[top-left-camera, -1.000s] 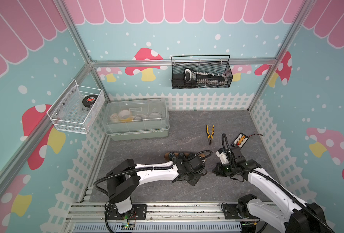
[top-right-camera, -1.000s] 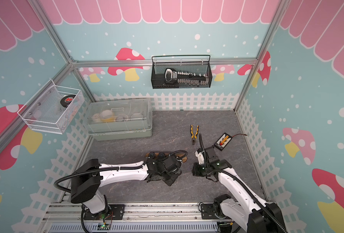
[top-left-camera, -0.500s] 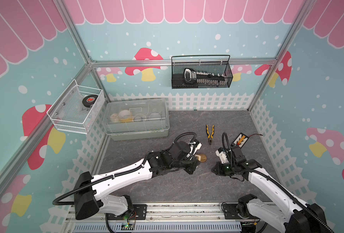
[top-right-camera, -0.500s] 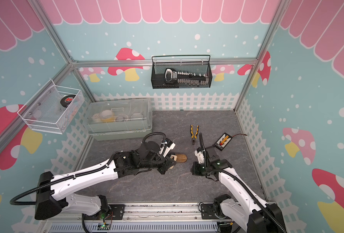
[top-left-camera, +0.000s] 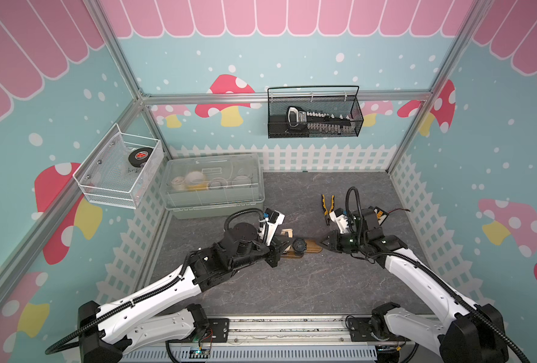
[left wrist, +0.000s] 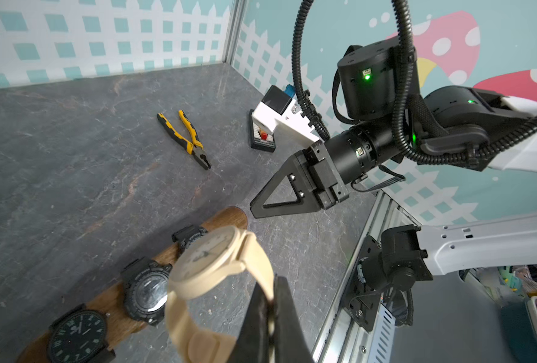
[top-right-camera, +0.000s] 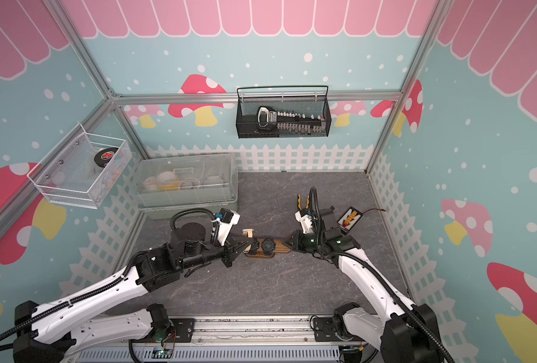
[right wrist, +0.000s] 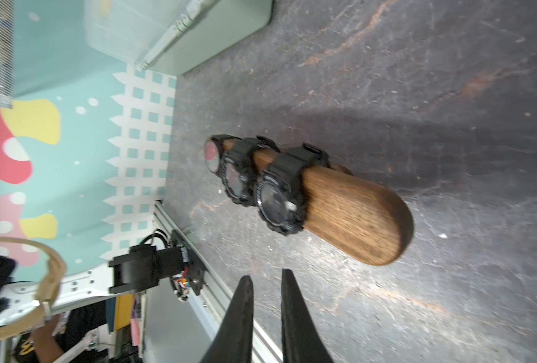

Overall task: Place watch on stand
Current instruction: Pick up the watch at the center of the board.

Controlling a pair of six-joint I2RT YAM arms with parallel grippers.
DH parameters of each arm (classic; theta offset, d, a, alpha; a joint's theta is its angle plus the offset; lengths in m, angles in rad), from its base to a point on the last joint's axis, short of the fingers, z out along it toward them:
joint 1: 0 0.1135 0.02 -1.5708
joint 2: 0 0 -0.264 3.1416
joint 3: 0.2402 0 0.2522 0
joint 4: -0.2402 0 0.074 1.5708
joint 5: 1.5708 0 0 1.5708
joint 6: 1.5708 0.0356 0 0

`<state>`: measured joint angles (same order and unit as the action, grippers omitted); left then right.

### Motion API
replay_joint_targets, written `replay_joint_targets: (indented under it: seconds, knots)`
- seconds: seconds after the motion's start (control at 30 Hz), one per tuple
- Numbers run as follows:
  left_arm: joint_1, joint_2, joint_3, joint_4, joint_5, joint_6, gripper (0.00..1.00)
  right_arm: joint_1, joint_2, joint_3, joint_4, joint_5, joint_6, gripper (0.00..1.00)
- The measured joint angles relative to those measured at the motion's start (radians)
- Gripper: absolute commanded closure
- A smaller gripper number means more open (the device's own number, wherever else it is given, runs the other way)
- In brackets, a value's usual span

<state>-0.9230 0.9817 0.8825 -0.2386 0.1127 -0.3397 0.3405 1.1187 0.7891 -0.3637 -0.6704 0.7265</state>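
The brown wooden stand (top-left-camera: 312, 247) (top-right-camera: 282, 247) lies mid-floor with black watches (top-left-camera: 299, 244) (right wrist: 279, 201) strapped round it. In the right wrist view its bare rounded end (right wrist: 355, 213) points toward me. My left gripper (left wrist: 270, 301) (top-left-camera: 284, 243) is shut on the strap of a beige watch (left wrist: 210, 261) (top-left-camera: 287, 233), holding it in the air over the stand's left end. My right gripper (right wrist: 265, 283) (top-left-camera: 322, 243) hovers just off the stand's right end. Its jaws are slightly apart with nothing between them.
Yellow-handled pliers (top-left-camera: 327, 204) and a small black box (top-left-camera: 379, 215) lie behind the right arm. A clear lidded bin (top-left-camera: 213, 185) stands at the back left. A white mesh basket (top-left-camera: 116, 176) hangs on the left wall, a black wire basket (top-left-camera: 314, 116) on the back wall.
My left arm rose off the floor and carried the beige watch back over the stand's left end. The right gripper's jaws have parted a little; that arm has risen and shifted a little.
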Motion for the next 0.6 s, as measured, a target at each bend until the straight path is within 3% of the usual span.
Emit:
replay_joint_targets:
  seconds: [0.27,0.4,0.6]
  knots:
    - [0.095,-0.045,-0.058,0.016,0.093,0.014,1.00,0.092,0.044,0.120,0.129,-0.089,0.101,0.54]
    - [0.121,-0.056,-0.072,0.019,0.135,0.014,1.00,0.166,0.056,0.161,0.195,-0.110,0.144,0.53]
    - [0.137,-0.067,-0.074,0.019,0.175,0.014,1.00,0.189,0.096,0.169,0.317,-0.149,0.237,0.54]
